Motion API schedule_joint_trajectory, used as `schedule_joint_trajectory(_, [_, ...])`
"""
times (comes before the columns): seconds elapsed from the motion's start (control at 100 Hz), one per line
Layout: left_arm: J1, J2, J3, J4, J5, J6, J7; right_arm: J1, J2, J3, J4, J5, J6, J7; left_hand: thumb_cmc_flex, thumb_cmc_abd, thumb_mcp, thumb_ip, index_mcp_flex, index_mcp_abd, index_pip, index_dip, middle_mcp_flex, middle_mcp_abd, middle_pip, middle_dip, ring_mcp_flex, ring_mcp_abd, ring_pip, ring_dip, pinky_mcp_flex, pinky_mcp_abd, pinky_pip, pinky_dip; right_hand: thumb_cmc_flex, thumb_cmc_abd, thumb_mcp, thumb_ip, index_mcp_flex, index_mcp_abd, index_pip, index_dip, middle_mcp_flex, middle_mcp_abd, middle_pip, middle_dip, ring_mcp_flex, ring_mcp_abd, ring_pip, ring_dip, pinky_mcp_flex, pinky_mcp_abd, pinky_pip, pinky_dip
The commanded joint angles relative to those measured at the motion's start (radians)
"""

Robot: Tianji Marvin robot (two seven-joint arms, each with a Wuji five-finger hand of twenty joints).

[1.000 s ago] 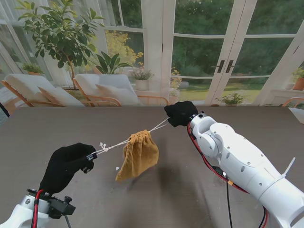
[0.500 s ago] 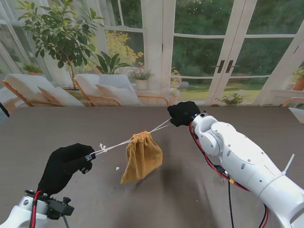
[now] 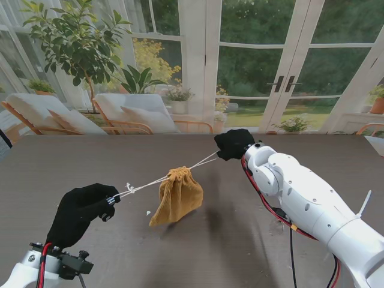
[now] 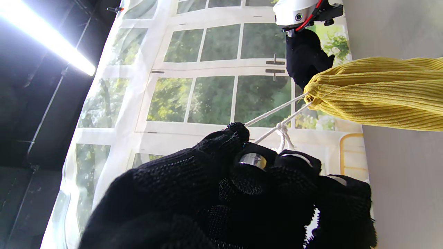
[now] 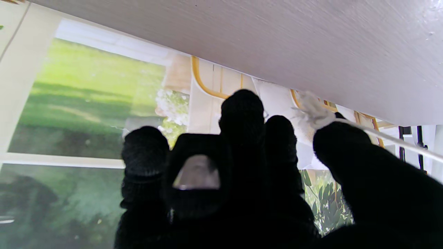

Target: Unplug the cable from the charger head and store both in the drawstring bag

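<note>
Stand view: mustard drawstring bag (image 3: 176,196) hangs mid-frame, mouth cinched; left hand (image 3: 83,211), lower left, and right hand (image 3: 234,143), upper right, each pinch white cord (image 3: 144,185) ends, pulling apart to close it

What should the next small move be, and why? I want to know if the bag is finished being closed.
Probably lower both hands together to set the mustard-yellow ribbed drawstring bag on the table. Its mouth already looks cinched tight, with the white cords taut between the left hand and the right hand, and the bag hangs tilted between them.
</note>
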State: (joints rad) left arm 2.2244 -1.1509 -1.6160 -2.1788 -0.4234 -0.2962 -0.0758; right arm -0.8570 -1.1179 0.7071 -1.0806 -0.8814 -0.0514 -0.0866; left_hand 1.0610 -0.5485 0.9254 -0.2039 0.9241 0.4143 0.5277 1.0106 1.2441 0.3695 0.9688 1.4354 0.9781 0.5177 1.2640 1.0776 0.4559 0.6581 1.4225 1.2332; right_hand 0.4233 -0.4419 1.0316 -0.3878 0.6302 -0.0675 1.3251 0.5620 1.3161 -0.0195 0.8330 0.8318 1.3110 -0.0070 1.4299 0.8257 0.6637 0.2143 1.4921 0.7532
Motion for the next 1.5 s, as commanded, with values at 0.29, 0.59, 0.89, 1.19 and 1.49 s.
schedule_joint_trajectory(0.29, [0.003, -0.008, -0.004, -0.023, 0.000, 0.007, -0.006, -0.005, 0.013, 0.013, 0.012, -0.008, 0.012, 0.017, 0.096, 0.141, 0.154, 0.120, 0.220, -0.103, 0.758, 0.113, 0.051, -0.015, 0.042, 0.009, 0.048, 0.133, 0.095, 0.003, 0.001, -0.095, 0.070, -0.010, 0.134, 0.031, 0.067, 0.054, 0.000, -0.019, 0.003, 0.017, 0.043, 0.015, 0.007, 0.012, 0.009, -0.082, 0.009, 0.008, 0.424, -0.015, -0.006, -0.033])
schedule_joint_trajectory(0.59, [-0.069, -0.005, 0.019, 0.000, 0.059, 0.128, -0.015, -0.056, 0.016, 0.048, -0.044, -0.020, -0.012, 0.002, 0.109, 0.171, 0.101, 0.113, 0.183, -0.093, 0.708, 0.090, -0.005, -0.002, -0.002, -0.001, -0.021, 0.130, 0.046, 0.003, -0.067, -0.125, 0.029, -0.019, 0.135, 0.045, 0.049, 0.057, -0.010, -0.028, 0.002, 0.017, 0.031, 0.019, 0.003, 0.011, 0.008, -0.066, 0.001, 0.003, 0.418, -0.006, -0.021, -0.038])
schedule_joint_trajectory(0.89, [-0.149, -0.005, 0.052, 0.038, 0.106, 0.232, -0.012, -0.071, 0.014, 0.050, -0.056, -0.014, -0.010, -0.001, 0.167, 0.157, 0.007, 0.036, 0.133, -0.077, 0.572, 0.003, -0.102, 0.025, -0.143, 0.071, -0.169, 0.129, -0.105, -0.024, -0.206, -0.181, -0.064, -0.095, 0.140, 0.064, 0.016, 0.065, -0.025, -0.040, -0.003, 0.014, 0.006, 0.026, -0.004, 0.011, 0.007, -0.037, -0.068, -0.031, 0.369, 0.010, -0.063, -0.042])
schedule_joint_trajectory(1.19, [-0.174, 0.004, 0.053, 0.079, 0.173, 0.301, -0.050, -0.080, 0.010, 0.035, -0.035, 0.003, -0.023, -0.017, 0.230, 0.104, -0.113, 0.000, 0.054, -0.083, 0.221, -0.264, -0.229, 0.039, -0.522, 0.001, -0.332, 0.073, -0.407, -0.130, -0.379, -0.261, -0.168, -0.349, 0.144, 0.084, -0.026, 0.076, -0.041, -0.054, -0.020, -0.015, -0.076, 0.046, -0.052, -0.019, 0.003, 0.019, -0.267, -0.111, 0.275, 0.042, -0.138, -0.036])
schedule_joint_trajectory(1.49, [-0.175, 0.019, 0.048, 0.098, 0.293, 0.358, -0.087, -0.083, 0.010, 0.009, -0.014, 0.016, -0.024, -0.008, 0.134, 0.130, -0.075, 0.043, -0.066, -0.075, -0.199, -0.466, -0.440, 0.039, -0.746, -0.386, -0.507, -0.045, -0.685, -0.333, -0.485, -0.331, -0.489, -0.462, 0.080, 0.048, -0.017, 0.103, -0.122, -0.025, -0.102, -0.107, -0.192, 0.050, -0.103, -0.061, -0.002, 0.038, -0.503, -0.175, 0.187, 0.043, -0.194, -0.031])
